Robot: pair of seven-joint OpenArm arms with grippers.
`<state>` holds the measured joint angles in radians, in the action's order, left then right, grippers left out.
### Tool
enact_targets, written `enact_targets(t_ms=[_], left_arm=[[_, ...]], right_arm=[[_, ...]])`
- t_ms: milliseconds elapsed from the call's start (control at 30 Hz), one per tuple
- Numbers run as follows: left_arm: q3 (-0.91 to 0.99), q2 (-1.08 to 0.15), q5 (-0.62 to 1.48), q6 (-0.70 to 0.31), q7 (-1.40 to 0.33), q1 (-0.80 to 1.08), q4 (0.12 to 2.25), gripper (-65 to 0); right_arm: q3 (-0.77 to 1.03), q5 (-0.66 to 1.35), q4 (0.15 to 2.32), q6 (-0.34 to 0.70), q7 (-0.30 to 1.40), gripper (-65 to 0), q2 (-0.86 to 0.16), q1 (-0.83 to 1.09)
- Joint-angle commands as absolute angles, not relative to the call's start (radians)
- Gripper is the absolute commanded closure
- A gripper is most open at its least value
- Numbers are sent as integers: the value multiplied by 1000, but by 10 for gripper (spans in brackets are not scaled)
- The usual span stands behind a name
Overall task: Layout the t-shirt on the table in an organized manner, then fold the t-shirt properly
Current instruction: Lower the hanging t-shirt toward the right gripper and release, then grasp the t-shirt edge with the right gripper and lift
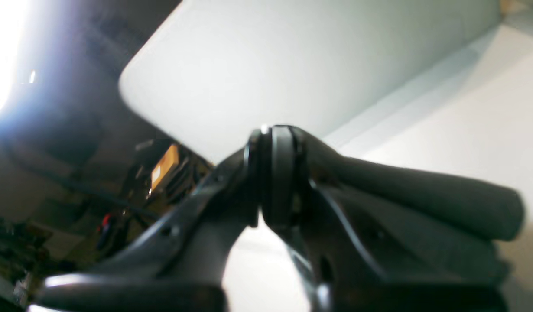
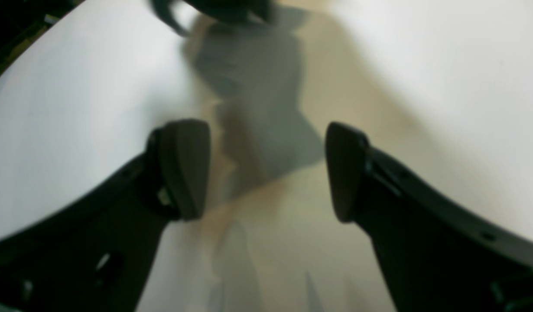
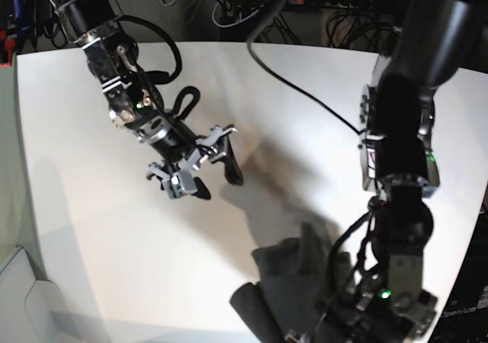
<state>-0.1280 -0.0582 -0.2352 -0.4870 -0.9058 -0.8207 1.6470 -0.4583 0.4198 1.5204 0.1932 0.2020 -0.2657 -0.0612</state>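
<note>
The dark grey t-shirt (image 3: 291, 276) hangs from my left gripper above the white table (image 3: 114, 236), right of centre. My left gripper (image 3: 306, 329) is raised high over the table, and in the left wrist view the left gripper (image 1: 273, 173) is shut, with a roll of t-shirt (image 1: 427, 197) cloth pinched and draped to its right. My right gripper (image 3: 200, 162) hangs open above the bare table, up and left of the shirt. In its own view the right gripper (image 2: 266, 173) holds nothing, with only a blurred shadow on the table (image 2: 76, 108) below.
Cables and a power strip (image 3: 335, 0) run behind the table's far edge. A white bin (image 3: 23, 301) stands off the front left corner. The table's rounded corner (image 1: 132, 86) shows in the left wrist view, with floor clutter (image 1: 162, 169) beyond.
</note>
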Motion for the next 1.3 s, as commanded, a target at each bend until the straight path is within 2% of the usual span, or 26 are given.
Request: enact_targets(t_ms=[0, 67, 233, 333, 467, 633, 800, 1067, 1267], left_arm=[[-145, -39, -262, -476, -868, -858, 1652, -65], [-165, -21, -303, -476, -866, -837, 1647, -150], [-157, 16, -367, -476, -860, -811, 1767, -423], [-90, 8, -366, -476, -860, -811, 1810, -521], [53, 4, -367, -487, -860, -808, 1813, -525], [197, -90, -363, -487, -863, -687, 1851, -525], [334, -160, -361, -489, -862, -472, 1936, -526], [521, -176, -354, -490, -860, -151, 1997, -526], [611, -176, -191, -490, -860, 25, 1997, -526]], right_arm=[[-452, 427, 1541, 193, 171, -421, -268, -74], [-438, 427, 1543, 193, 171, -421, -268, -73], [-430, 427, 1558, 193, 173, -421, -268, -71], [-430, 427, 1561, 193, 202, -421, -268, -71], [-430, 427, 1561, 193, 231, -421, -268, -81], [-430, 427, 1558, 193, 237, -425, -268, -102], [-375, 427, 1543, 193, 243, -427, -268, -117], [-254, 427, 1365, 202, 298, -427, -269, -249], [-203, 427, 1267, 323, 298, -427, -286, -328]])
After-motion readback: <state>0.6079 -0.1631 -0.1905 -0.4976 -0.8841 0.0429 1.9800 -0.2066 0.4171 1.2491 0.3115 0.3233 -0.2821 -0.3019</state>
